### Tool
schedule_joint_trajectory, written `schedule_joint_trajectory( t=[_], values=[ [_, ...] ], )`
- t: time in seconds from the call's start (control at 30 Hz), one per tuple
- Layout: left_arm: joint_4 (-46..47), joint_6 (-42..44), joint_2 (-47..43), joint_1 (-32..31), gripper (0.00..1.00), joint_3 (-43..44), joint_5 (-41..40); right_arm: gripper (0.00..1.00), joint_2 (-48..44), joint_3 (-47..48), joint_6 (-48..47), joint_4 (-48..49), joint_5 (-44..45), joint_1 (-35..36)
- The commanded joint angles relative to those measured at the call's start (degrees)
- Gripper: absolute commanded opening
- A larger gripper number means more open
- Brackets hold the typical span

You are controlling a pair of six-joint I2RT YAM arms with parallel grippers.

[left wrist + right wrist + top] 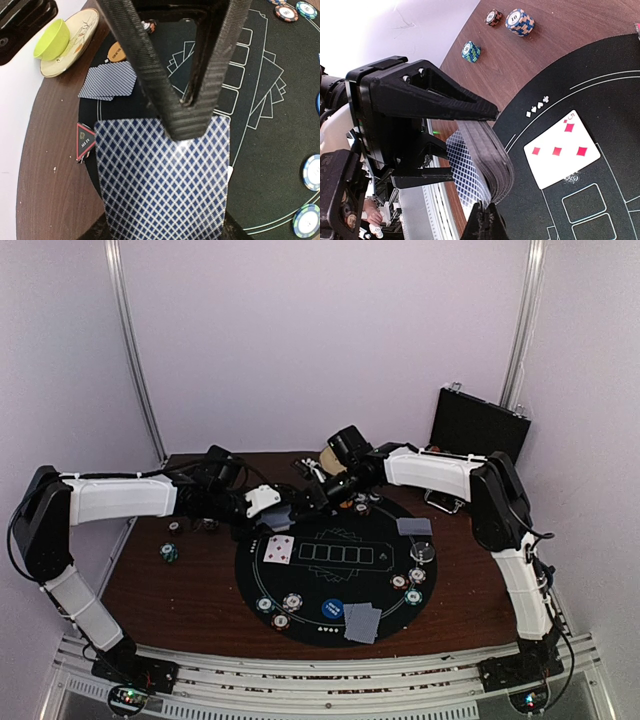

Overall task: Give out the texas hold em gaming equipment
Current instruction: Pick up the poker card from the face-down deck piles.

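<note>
Left jaws around thick deck [160, 185] of blue-diamond-backed cards; right jaws closed at its edge

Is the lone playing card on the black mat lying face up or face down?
Face up: the white playing card on the round black felt mat shows its red diamond pips.

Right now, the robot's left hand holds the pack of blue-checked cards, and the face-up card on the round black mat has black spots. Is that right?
Not quite. The face-up white card on the round black mat has red diamond spots, not black ones; the right wrist view shows it. The left hand does hold the pack of blue-checked cards.
</note>
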Motion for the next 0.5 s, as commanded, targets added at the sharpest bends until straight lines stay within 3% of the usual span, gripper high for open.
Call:
schedule_joint_trajectory(
  t=[0.0, 0.37, 0.47],
  values=[
    [3.48, -0.15, -0.01, 0.81, 0.56, -0.71, -0.79, 0.00, -3.70, -1.94, 0.19, 1.69, 0.06, -1.86],
    [3.45, -0.14, 0.51, 1.30, 0.56, -0.57, -0.47, 0.00, -4.82, -3.93, 1.73, 4.30, -1.34, -3.38],
    [3.00, -0.13, 0.56, 1.28, 0.56, -0.09, 0.33, 0.35, -3.62, -2.51, 1.01, 3.13, 1.49, -2.60]
  ],
)
